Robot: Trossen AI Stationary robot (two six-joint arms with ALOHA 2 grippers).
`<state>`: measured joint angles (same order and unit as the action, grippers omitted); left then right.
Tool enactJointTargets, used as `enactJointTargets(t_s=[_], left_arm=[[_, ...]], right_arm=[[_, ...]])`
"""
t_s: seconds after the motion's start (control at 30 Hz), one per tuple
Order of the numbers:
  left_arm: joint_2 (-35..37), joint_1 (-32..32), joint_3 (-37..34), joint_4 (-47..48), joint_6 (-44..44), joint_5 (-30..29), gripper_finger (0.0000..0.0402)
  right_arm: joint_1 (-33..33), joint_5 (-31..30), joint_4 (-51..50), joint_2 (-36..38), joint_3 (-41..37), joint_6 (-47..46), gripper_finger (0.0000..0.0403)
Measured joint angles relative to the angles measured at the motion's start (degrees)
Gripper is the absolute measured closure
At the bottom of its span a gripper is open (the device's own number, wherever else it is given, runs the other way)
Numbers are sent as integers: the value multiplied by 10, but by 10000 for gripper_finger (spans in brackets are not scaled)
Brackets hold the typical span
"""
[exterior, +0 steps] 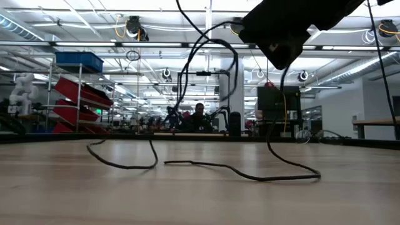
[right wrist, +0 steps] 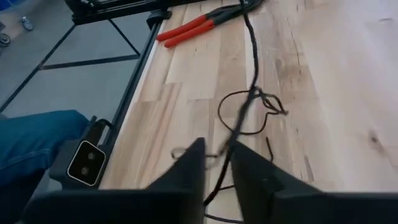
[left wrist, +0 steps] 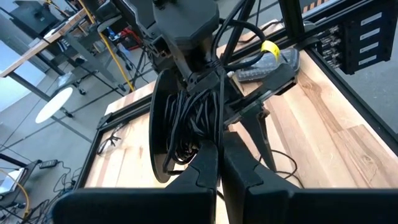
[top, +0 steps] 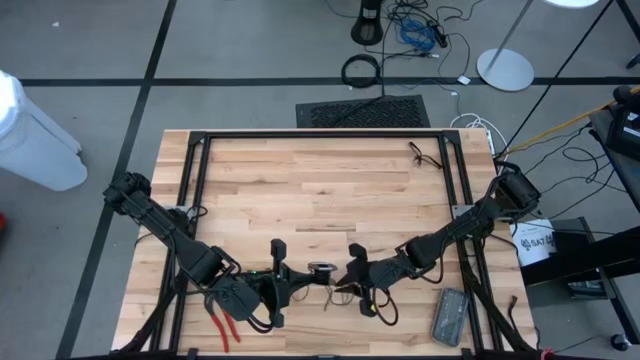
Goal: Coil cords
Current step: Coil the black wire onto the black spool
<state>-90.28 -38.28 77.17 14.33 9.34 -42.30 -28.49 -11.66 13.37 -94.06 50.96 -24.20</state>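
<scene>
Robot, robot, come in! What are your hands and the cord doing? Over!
Left gripper shut, near table's front edge. Right gripper closing around thin black cord. Red-handled pliers lie apart, not blocking.

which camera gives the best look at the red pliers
The right wrist view shows the red pliers best: both handles lie plain on the wood beside the thin black cord. The high view shows only the handles near the left arm at the table's front edge. The other two views miss them.
</scene>
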Motion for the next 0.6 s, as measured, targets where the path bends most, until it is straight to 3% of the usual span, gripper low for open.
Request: enactJointTargets(t_s=[0.13, 0.6], left_arm=[[0, 0, 0, 3, 0, 0, 394], [8, -21, 0, 24, 0, -13, 394]], right_arm=[[0, 0, -3, 0, 0, 8, 396], [0, -7, -203, 60, 1, -34, 402]])
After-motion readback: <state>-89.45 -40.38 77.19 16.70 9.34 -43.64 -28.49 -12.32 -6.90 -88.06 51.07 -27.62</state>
